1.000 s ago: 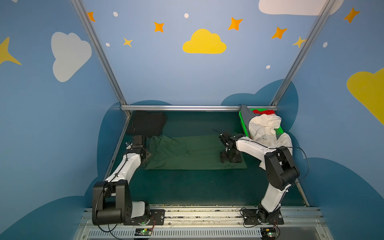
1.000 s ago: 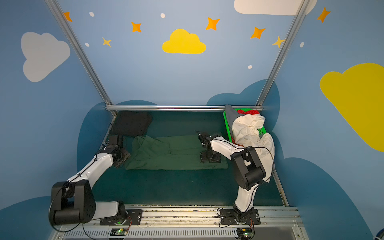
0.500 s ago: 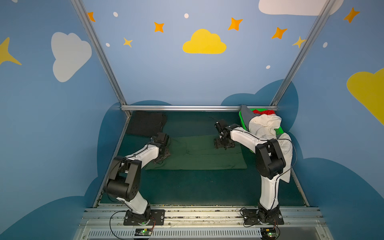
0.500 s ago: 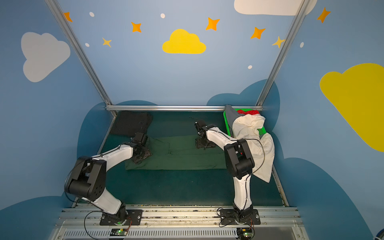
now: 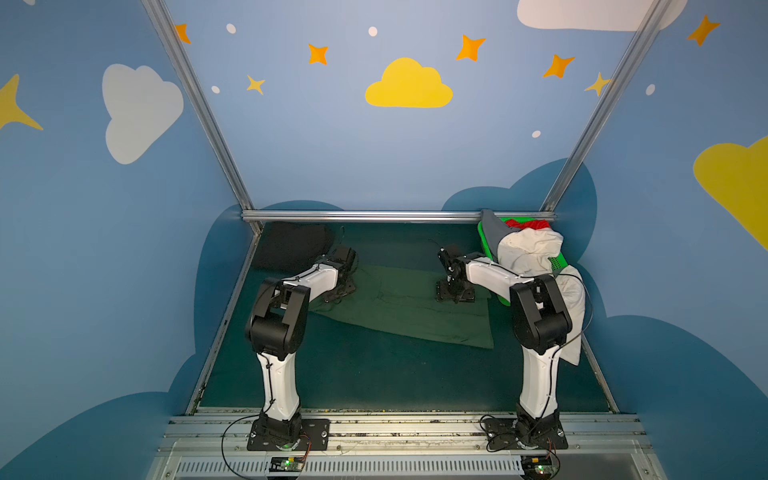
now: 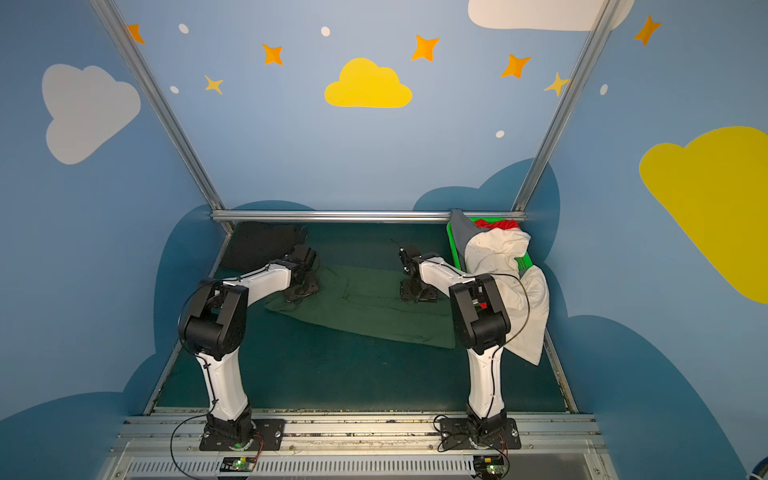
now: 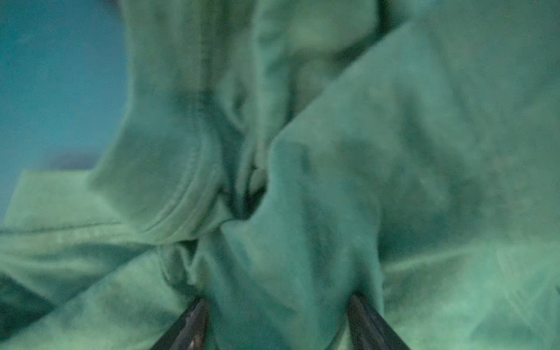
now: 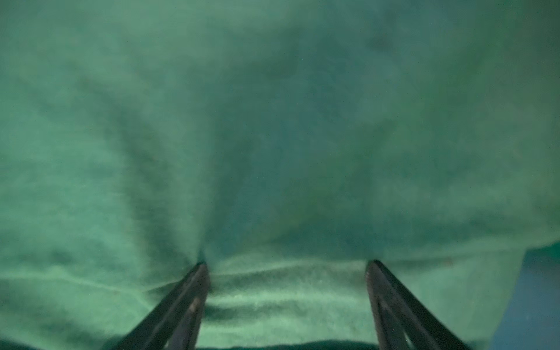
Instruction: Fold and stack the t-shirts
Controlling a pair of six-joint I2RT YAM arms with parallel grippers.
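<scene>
A dark green t-shirt (image 5: 399,305) lies spread across the middle of the table in both top views. My left gripper (image 5: 338,291) presses down on its bunched left end, and in the left wrist view the gripper (image 7: 279,297) is open with a ridge of green cloth between its fingers. My right gripper (image 5: 455,295) is down on the shirt's right part; in the right wrist view it (image 8: 288,263) stands open on the wrinkled cloth. A folded black t-shirt (image 5: 291,245) lies at the back left.
A bright green mesh basket (image 5: 555,262) stands at the back right. Grey (image 5: 490,232), red (image 5: 528,224) and cream-white (image 5: 532,253) tees spill from it; the cream-white one hangs over its near side behind my right arm. A metal rail (image 5: 374,215) bounds the back.
My left gripper has come in from the table's left edge onto the green shirt's left end, which is now bunched. My right gripper shifted back, then slightly forward, staying on the shirt.
</scene>
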